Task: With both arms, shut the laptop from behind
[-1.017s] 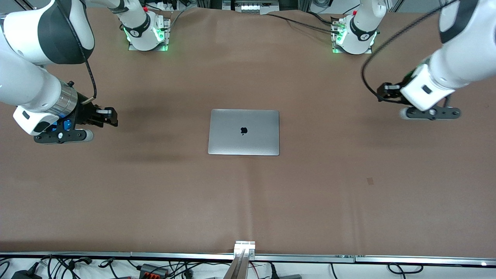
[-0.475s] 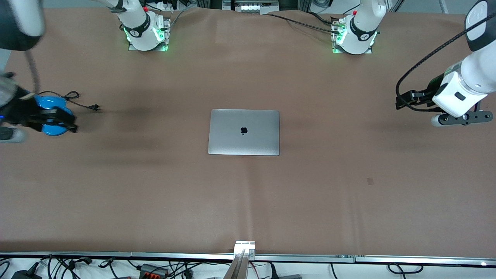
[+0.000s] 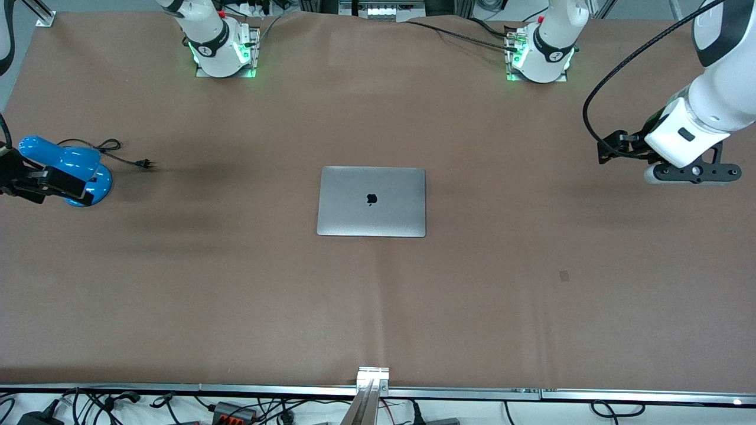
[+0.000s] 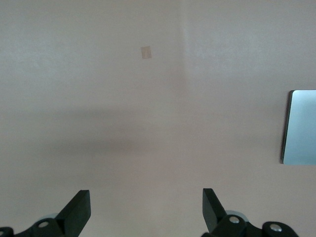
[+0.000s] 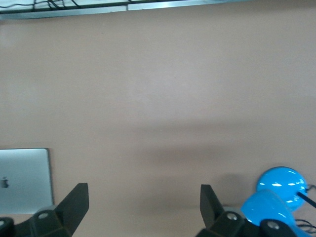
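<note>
- In the middle of the brown table lies the laptop, flat, with its lid already down and the black logo facing up; no gap between lid and base can be seen.
- The left gripper hangs over the left arm's end of the table, well apart from the laptop, and its fingers stand wide open with nothing between them.
- The right gripper is at the right arm's end of the table, over a blue lamp with a thin black cord; its fingers are also spread open and empty.
- The laptop looks like a slim metal shell, so it is probably stiff and moderately heavy, and its smooth lid would likely be slippery under hard fingertips.
- The screen under the lid is probably fragile, so any push should be gentle and spread out.
- A good place for contact seems to be the top of the lid near its two corners, one gripper on each, and not the middle over the logo.
- Pinching the thin edge seems risky, because the laptop could slide on the cloth.
</note>
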You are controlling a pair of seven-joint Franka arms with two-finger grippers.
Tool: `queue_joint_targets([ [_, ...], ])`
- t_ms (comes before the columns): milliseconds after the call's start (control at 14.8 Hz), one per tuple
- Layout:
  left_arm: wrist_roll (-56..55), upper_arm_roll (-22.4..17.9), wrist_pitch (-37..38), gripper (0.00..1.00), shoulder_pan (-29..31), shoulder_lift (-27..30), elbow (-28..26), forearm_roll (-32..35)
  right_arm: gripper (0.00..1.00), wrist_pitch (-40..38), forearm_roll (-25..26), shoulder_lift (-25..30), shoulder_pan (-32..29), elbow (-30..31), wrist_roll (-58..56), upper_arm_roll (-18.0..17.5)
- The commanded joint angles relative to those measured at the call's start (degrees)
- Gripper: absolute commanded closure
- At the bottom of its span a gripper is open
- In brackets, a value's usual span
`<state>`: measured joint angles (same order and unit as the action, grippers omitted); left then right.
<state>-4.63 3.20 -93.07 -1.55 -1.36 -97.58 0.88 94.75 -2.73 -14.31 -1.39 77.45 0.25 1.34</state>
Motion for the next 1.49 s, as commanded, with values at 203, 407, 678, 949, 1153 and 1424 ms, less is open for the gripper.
queue_joint_targets([
  [203,1.64,0.14,-0.27,0.00,0.32,0.48,0.81,0.79,0.00,0.52,4.49,8.75,0.60,10.14,0.98,-1.87],
  [407,1.82,0.14,-0.27,0.00,0.32,0.48,0.81,0.79,0.00,3.95,4.58,16.22,0.51,20.25,0.89,-1.87],
  [678,1.99,0.05,-0.27,0.00,0.41,0.39,0.73,0.79,0.00,4.04,4.58,22.03,0.51,27.13,0.89,-1.78],
  [949,2.08,0.05,-0.19,0.00,0.41,0.39,0.72,0.79,0.00,2.90,4.40,22.31,0.42,26.53,0.37,-1.69],
  [1153,2.08,0.05,-0.19,0.00,0.32,0.39,0.72,0.79,0.00,2.99,3.61,21.96,0.33,26.26,0.19,-1.34],
  [1424,2.17,0.14,-0.19,0.00,0.32,0.39,0.81,0.79,0.00,2.90,3.79,21.34,0.25,24.85,-0.08,-1.43],
])
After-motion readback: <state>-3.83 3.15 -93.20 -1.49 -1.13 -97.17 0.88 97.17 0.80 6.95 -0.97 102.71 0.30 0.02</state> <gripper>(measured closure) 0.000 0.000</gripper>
